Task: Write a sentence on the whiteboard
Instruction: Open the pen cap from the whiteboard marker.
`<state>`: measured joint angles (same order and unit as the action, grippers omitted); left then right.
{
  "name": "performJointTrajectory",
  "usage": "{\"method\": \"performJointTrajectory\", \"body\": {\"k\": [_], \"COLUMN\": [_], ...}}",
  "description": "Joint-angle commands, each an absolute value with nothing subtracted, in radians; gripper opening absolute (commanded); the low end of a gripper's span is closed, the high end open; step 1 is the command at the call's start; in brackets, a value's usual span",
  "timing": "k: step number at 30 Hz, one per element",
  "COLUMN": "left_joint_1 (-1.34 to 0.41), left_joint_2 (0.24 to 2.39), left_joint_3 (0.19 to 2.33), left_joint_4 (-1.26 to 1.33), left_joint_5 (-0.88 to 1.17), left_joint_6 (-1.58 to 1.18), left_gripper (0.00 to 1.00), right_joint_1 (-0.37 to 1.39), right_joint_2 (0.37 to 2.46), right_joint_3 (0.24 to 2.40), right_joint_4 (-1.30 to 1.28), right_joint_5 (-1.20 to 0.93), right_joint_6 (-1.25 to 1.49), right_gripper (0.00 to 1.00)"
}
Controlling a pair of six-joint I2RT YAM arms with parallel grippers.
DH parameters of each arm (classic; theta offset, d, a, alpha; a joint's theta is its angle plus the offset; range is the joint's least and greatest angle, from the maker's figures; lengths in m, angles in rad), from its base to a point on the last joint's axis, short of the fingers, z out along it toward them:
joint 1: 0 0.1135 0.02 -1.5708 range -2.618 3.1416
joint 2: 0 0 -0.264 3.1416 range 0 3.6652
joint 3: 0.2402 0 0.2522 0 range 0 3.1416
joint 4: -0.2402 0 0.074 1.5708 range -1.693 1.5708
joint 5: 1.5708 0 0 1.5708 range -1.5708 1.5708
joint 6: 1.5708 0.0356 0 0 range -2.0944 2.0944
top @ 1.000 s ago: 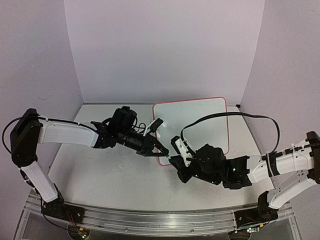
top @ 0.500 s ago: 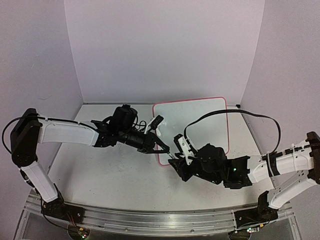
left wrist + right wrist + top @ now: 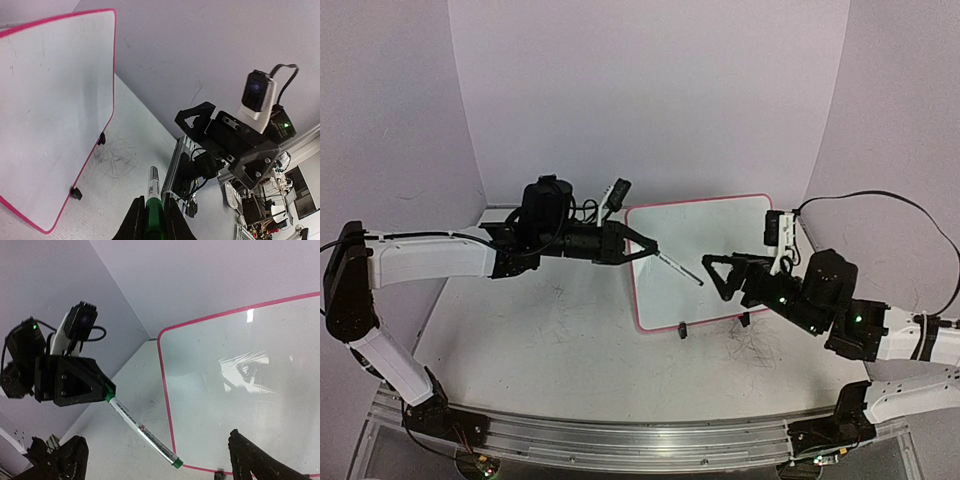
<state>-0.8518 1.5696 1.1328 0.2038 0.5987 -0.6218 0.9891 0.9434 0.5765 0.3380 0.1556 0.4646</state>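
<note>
The whiteboard (image 3: 720,245) stands tilted at the table's back, white with a pink rim, and also shows in the left wrist view (image 3: 50,110) and the right wrist view (image 3: 240,385). The sentence is out of view: the board's face shows only glare and faint marks. My left gripper (image 3: 648,250) (image 3: 152,204) hangs over the board's left edge, shut on a green-and-white marker (image 3: 680,269) (image 3: 153,182) (image 3: 142,432) that points toward the right arm. My right gripper (image 3: 716,277) (image 3: 157,465) is open and empty, a short way beyond the marker's free end. From the right wrist, the left gripper (image 3: 75,385) grips the marker's green end.
Grey scribble scratches (image 3: 755,345) (image 3: 115,160) mark the tabletop in front of the board. Two black clip feet (image 3: 682,328) (image 3: 744,320) hold its near edge. Pale walls close in the back and sides. A metal rail (image 3: 620,435) runs along the near edge.
The right gripper opened, let go of the marker and drew back to the right. The left gripper, shut on the marker, rose and carried it over the board's left edge.
</note>
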Motion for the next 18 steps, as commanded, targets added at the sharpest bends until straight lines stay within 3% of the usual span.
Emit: {"method": "performJointTrajectory", "body": {"k": [1,10,14,18], "left_joint_1": [-0.846,-0.848,-0.856,-0.860], "left_joint_2": [1.524,1.539,1.566,1.577], "left_joint_3": [1.164,1.103,1.087,1.074], "left_joint_4": [0.412,0.725,0.767,0.801], "left_joint_5": [0.626,0.686,0.690,0.685], "left_joint_6": [-0.712,-0.944,-0.993,-1.015], "left_gripper": [0.00,0.00,0.00,0.00], "right_joint_1": [0.873,0.758,0.755,0.755], "right_joint_2": [0.917,1.040,1.109,1.181], "right_joint_3": [0.592,0.625,0.651,0.677], "right_joint_4": [0.373,0.645,0.762,0.857], "right_joint_5": [-0.138,-0.469,-0.509,-0.532], "right_joint_6": [0.629,0.873,0.926,0.974], "right_gripper": [0.98,0.98,0.89,0.73]}}
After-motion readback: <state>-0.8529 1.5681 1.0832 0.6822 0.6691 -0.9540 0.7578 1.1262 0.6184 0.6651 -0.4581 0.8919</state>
